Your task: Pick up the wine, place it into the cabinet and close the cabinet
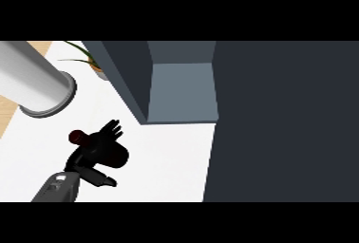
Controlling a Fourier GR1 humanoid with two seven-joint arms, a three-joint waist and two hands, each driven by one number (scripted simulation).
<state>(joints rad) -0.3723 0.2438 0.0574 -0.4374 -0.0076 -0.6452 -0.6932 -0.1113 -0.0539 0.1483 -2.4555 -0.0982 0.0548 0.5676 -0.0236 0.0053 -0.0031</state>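
Wine [79, 137] between left thumb and fingers, neck pointing upper-left

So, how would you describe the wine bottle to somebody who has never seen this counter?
Start at the big grey cylinder at the upper left of the white counter. Just below it is a black hand; the wine bottle's neck is the dark red tip showing at its upper left, with the dark body running to the lower right across the hand.

Dark red wine [77, 137], white counter [161, 161]
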